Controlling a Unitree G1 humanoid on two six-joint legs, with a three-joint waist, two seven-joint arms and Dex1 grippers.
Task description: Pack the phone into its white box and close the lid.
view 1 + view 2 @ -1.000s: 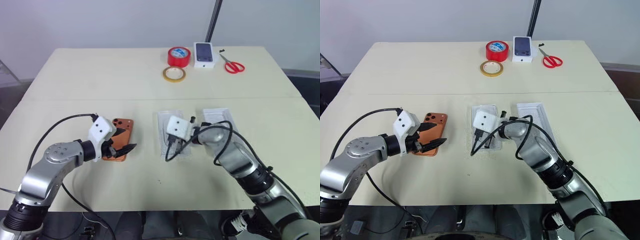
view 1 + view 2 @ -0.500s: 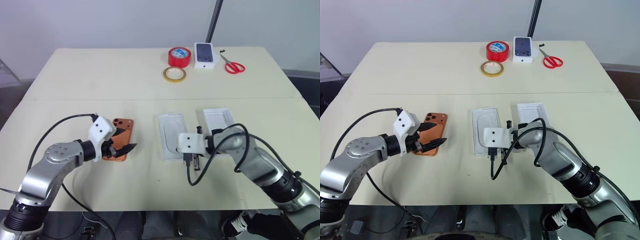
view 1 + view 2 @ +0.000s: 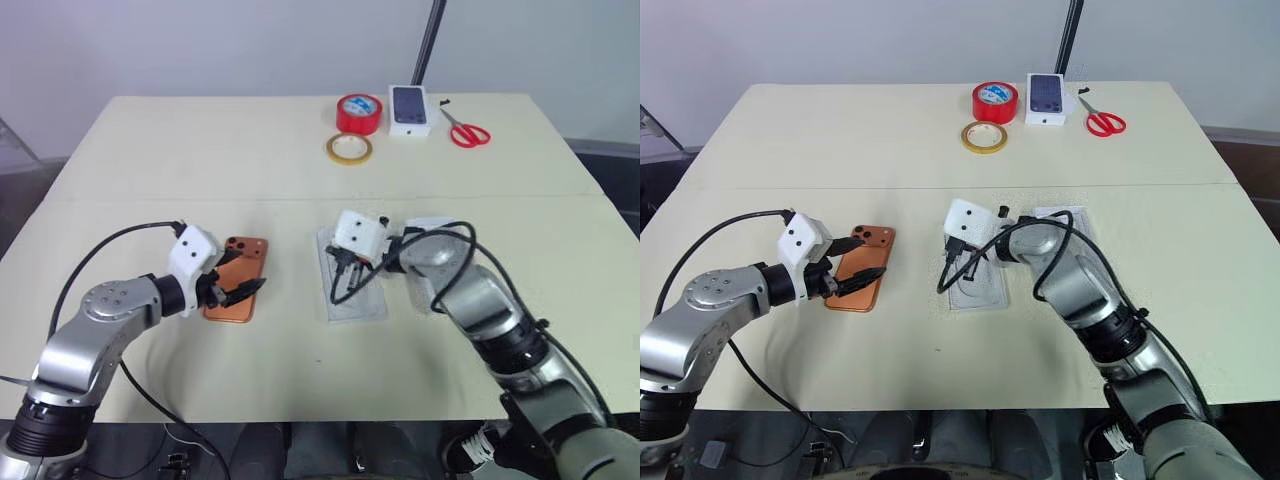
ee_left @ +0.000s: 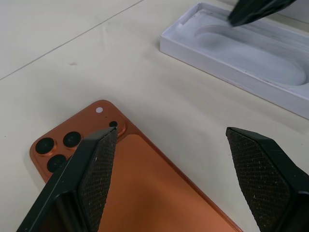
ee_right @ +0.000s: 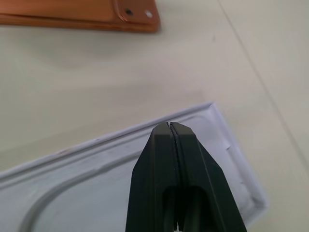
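The copper-orange phone (image 3: pixel 237 296) lies flat, camera lenses up, on the left part of the table. My left gripper (image 3: pixel 240 285) hovers just above it, open, one finger (image 4: pixel 91 179) over the phone and the other past its edge. To the phone's right lies a shallow white tray (image 3: pixel 355 298) with an oval recess in its floor. My right gripper (image 3: pixel 344 268) is shut, empty, above that tray's far end (image 5: pixel 120 159). A second white tray (image 3: pixel 425 222) is mostly hidden behind my right arm. I cannot tell which tray is the white box and which the lid.
At the table's far edge stand a red tape roll (image 3: pixel 358 113), a flat yellowish tape ring (image 3: pixel 348 148), a small white carton picturing a dark phone (image 3: pixel 410 108) and red scissors (image 3: pixel 466 132). A seam crosses the table's middle.
Half a second ago my right gripper had swung back toward the table's near edge; it has since returned over the recessed tray's far end. The left gripper shifted slightly left; the phone stayed put.
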